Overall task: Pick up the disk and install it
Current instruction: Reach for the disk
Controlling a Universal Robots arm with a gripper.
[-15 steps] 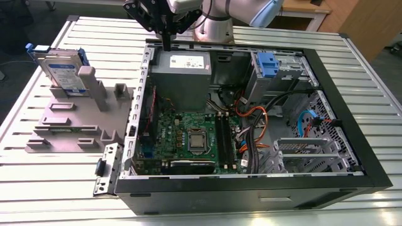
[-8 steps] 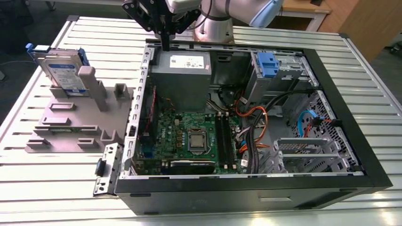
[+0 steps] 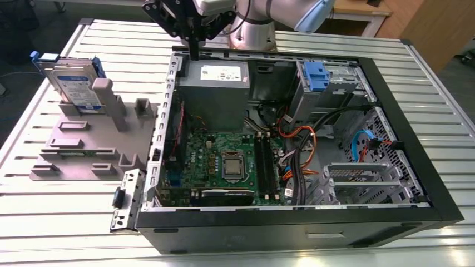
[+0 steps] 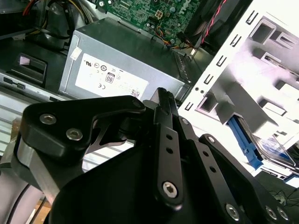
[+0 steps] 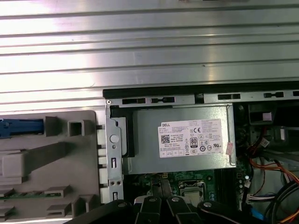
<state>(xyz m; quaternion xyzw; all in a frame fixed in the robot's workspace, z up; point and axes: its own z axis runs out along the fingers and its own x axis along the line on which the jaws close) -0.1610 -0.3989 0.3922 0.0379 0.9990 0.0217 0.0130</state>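
Note:
The disk (image 3: pixel 74 84) stands on edge in a slot at the far end of a grey holder (image 3: pixel 82 147), at the exterior view's left. It is a silver drive with a white-and-blue label and a blue bracket. In the second wrist view, the disk (image 4: pixel 276 150) lies off to one side of the fingers. My gripper (image 3: pixel 194 51) hangs over the back edge of the open computer case (image 3: pixel 415 167), above the power supply and well clear of the disk. Its black fingers (image 4: pixel 162 100) are pressed together with nothing between them.
The grey power supply (image 3: pixel 215 92) with a white sticker fills the case's back corner. A blue latch (image 3: pixel 315 75) sits on the metal drive cage (image 3: pixel 337 83). Motherboard (image 3: pixel 222 161) and cables (image 3: pixel 304 150) lie inside. A ribbed metal table (image 3: pixel 44 222) carries everything.

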